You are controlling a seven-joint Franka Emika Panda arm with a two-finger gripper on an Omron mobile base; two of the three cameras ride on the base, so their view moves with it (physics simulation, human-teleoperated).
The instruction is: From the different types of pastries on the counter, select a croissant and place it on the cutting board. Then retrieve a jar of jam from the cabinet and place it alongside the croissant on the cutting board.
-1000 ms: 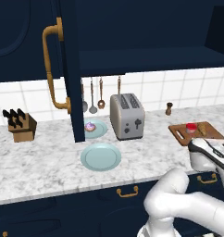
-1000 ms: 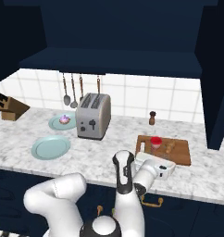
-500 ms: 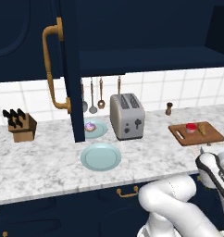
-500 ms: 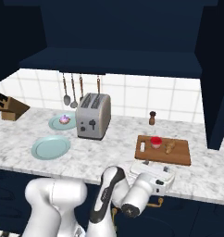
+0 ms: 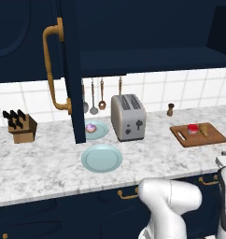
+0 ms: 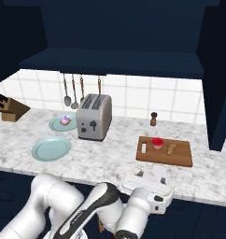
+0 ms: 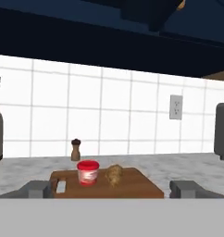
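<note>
My gripper [image 7: 111, 189] is spread wide, empty; jar of jam [image 7: 88, 172] sits beside croissant [image 7: 115, 175] on cutting board [image 7: 132, 186]

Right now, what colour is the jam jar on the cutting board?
Red with a pale band; the jar of jam shows best in the hand view.

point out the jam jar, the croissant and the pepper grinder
jar of jam [image 6: 157, 143], right base view, on its red side
croissant [image 6: 171, 149], right base view, on its golden-brown middle
pepper grinder [image 6: 153, 119], right base view, on its brown body
</note>
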